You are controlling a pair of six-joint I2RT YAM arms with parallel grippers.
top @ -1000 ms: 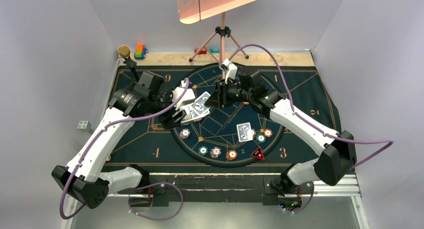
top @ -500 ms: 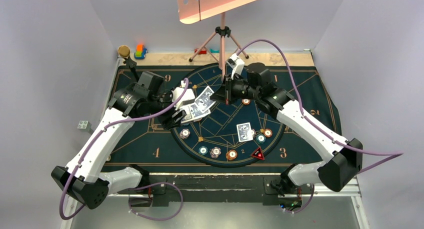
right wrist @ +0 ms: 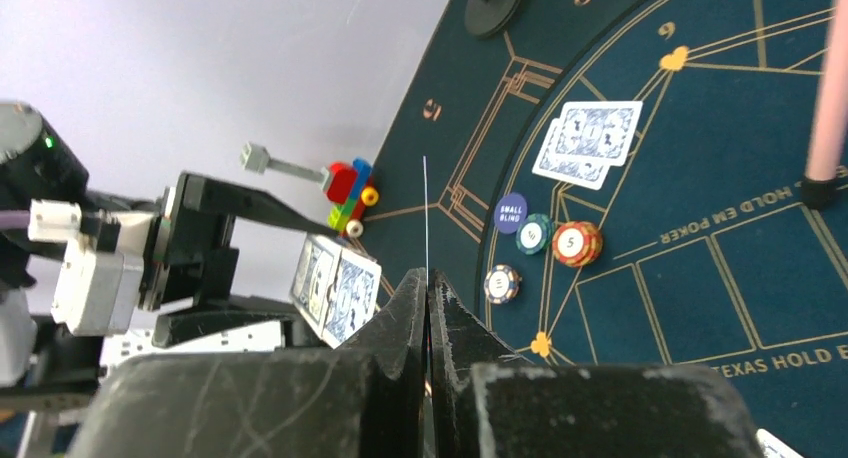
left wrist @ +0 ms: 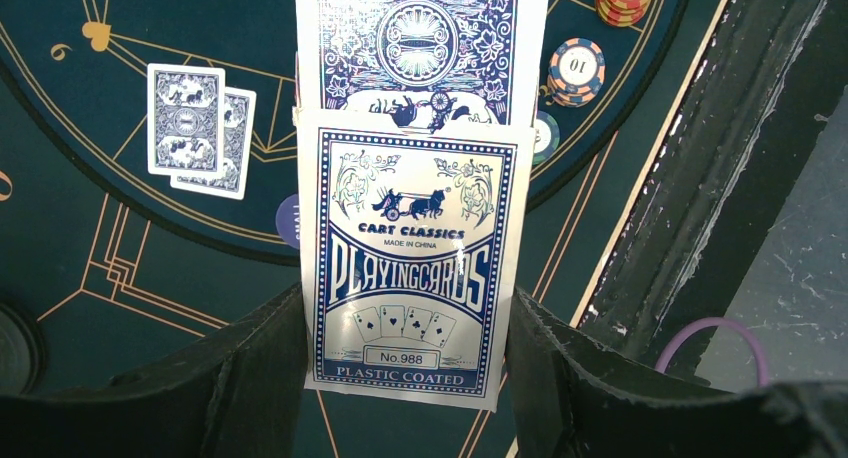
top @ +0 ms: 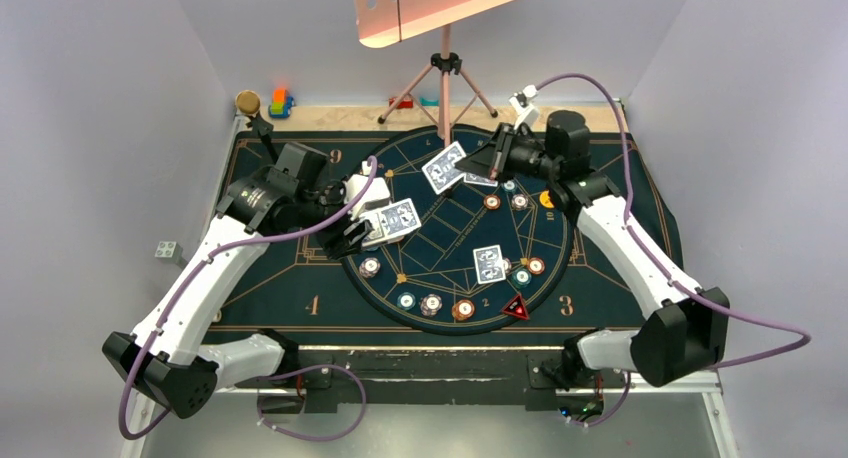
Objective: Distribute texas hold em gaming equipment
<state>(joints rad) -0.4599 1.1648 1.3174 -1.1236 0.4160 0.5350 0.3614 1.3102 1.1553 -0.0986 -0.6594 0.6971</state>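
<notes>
My left gripper is shut on a blue-and-white playing card box, with blue-backed cards sticking out of its far end. My right gripper is shut on a single card, held in the air over the far part of the mat and seen edge-on in the right wrist view. Two cards lie overlapped on the round field. Striped chips, a dark-blue disc, a yellow disc and the red-black triangular marker lie around them.
The dark gold-lined mat covers the table. A tripod stand rises at the far middle, just behind the right gripper. Coloured toy blocks and a round knob sit at the far left corner.
The right gripper closed on one card at the left gripper's deck and carried it away to the far right. The left arm has stayed put with the box.
</notes>
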